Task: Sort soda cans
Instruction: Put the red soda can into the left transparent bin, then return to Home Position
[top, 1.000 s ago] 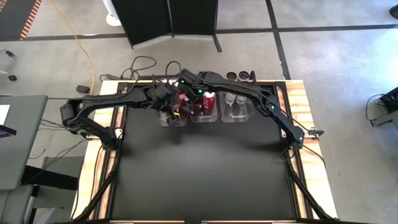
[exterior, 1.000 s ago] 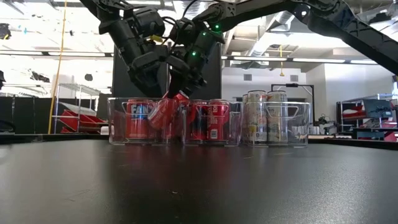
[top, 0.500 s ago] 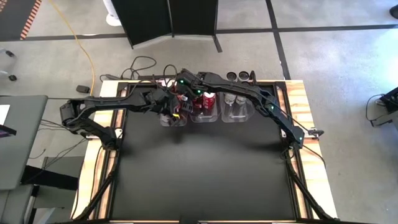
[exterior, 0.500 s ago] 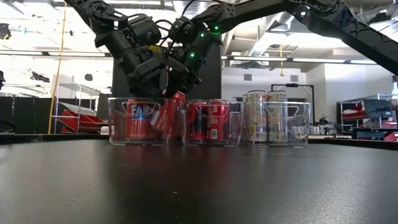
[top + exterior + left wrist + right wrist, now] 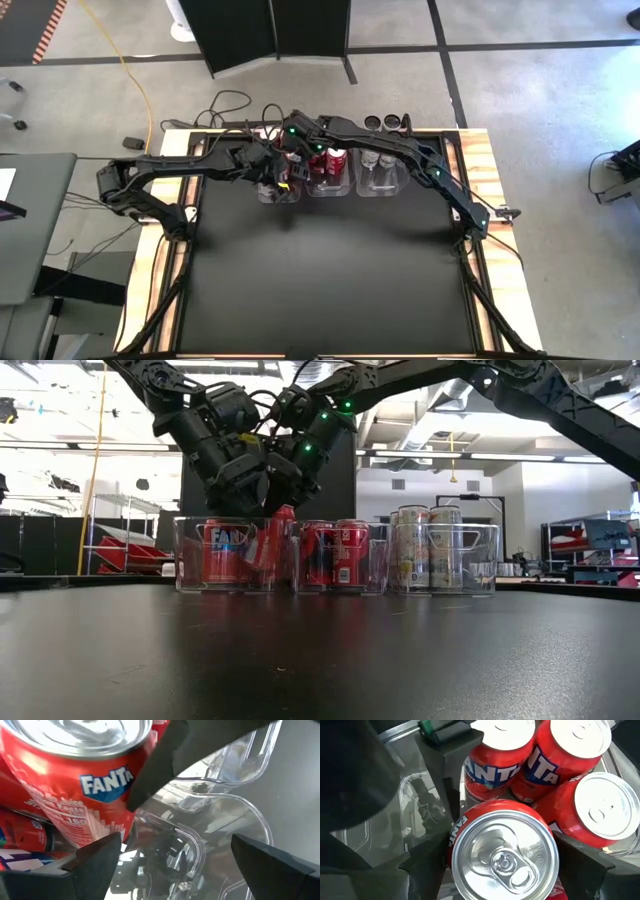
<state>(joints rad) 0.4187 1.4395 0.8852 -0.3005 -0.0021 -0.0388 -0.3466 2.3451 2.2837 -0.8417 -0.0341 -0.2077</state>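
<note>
I am looking into what reads as a robotics lab or workshop hall. The desk (image 5: 330, 280), black-topped with bare wooden edges, is standing on a grey concrete floor (image 5: 540, 110) crossed by dark tape lines. A yellow cable (image 5: 128, 75) is trailing over that floor on the far left. Beyond the desk, long ceiling strip lights (image 5: 480, 457) are glowing over open metal shelving (image 5: 125, 530) and red equipment (image 5: 135, 555).

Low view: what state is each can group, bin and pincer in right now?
Tilted red can: leaning in the left bin, not upright.
Other red cans: upright, in left bin and middle bin.
Silver cans: upright in right bin.
Left pincer: open, empty, at left bin.
Right pincer: around tilted can's top.
</note>
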